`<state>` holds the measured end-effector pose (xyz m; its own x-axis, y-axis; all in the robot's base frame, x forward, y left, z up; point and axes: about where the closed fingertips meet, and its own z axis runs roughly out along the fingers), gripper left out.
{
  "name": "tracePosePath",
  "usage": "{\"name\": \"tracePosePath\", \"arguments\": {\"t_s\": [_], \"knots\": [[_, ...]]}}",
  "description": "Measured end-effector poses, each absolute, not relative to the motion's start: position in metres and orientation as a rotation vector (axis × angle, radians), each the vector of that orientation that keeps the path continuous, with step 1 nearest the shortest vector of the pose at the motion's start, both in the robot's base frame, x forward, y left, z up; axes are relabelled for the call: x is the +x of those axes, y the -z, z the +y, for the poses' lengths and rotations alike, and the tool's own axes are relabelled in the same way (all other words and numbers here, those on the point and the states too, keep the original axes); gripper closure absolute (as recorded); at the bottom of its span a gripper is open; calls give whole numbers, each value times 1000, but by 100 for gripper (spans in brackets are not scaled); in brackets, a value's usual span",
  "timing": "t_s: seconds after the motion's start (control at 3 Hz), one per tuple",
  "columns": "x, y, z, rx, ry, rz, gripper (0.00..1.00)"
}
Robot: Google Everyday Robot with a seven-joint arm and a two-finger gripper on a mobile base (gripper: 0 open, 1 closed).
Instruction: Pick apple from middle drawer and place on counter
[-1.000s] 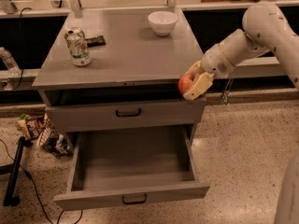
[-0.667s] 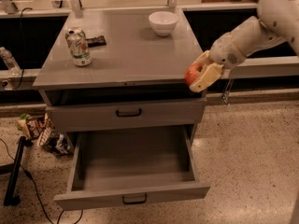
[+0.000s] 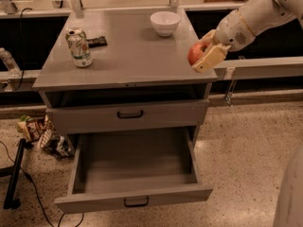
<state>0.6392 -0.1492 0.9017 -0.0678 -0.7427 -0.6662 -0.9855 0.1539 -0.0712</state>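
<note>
My gripper point(image 3: 202, 52) is shut on the red-orange apple point(image 3: 195, 53) and holds it in the air just above the right edge of the grey counter point(image 3: 128, 56). The white arm reaches in from the upper right. The middle drawer point(image 3: 135, 174) is pulled wide open and holds nothing that I can see. Its black bar handle point(image 3: 136, 202) shows on the front.
A drink can point(image 3: 79, 47) and a dark flat packet point(image 3: 97, 42) stand at the counter's left. A white bowl point(image 3: 164, 22) sits at the back right. The drawer above point(image 3: 130, 113) is shut. Snack bags point(image 3: 42, 134) and a cable lie on the floor at the left.
My gripper has risen with the apple, from beside the cabinet's right edge up to just above the counter's right edge.
</note>
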Motion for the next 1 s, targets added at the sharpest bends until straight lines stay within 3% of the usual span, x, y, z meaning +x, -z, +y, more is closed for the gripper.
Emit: {"name": "tracePosePath", "arguments": {"t_s": [1.0], "knots": [[699, -892, -123, -1618, -591, 1832, 100]]}}
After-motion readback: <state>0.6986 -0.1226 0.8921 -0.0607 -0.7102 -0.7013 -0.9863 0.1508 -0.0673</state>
